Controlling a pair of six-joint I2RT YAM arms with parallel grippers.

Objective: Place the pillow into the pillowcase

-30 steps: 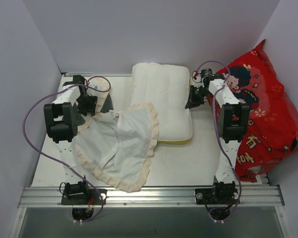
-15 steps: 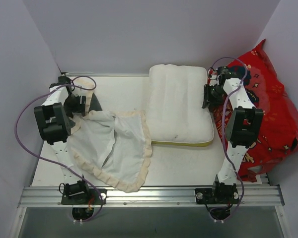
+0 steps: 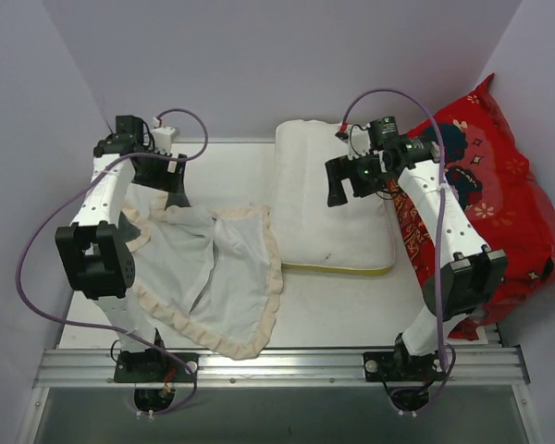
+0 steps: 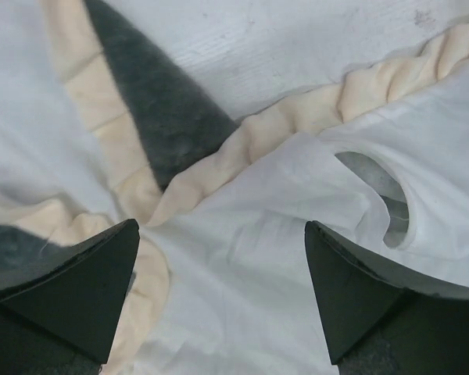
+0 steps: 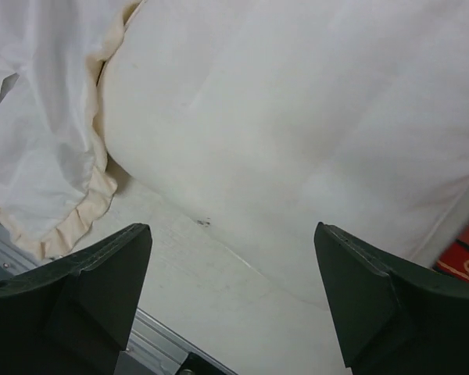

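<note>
The pillow (image 3: pixel 333 208) lies flat on the table (image 3: pixel 351 305), wholly outside the pillowcase (image 3: pixel 213 277). Its yellow strip (image 3: pixel 338 269) runs along its near short edge, and a small dark speck (image 5: pixel 203 222) marks its white cover close to that end.

The pillowcase is spread limp and crumpled to the left of the pillow, pale side up. The cream frill along its right edge lies against the pillow's left side. Whether the two touch along the whole length cannot be told. At the corner of the case far from the pillow, a wedge of the dark grey side (image 4: pixel 160 117) shows between two runs of frill. Nearer the pillow, a fold of pale cloth (image 4: pixel 375 187) curls up into a loop with grey showing through it. The case looks flat.

The left gripper (image 4: pixel 221 230) is well to the left of the pillow, above the far part of the case. Its jaws are spread wide and hold nothing, with frill and pale cloth lying between them.

The right gripper (image 5: pixel 231 227) hangs over the pillow's far half, apart from the cover, released and empty.

A red cushion (image 3: pixel 499 213) leans against the wall on the pillow's right, its edge just beside the pillow.
</note>
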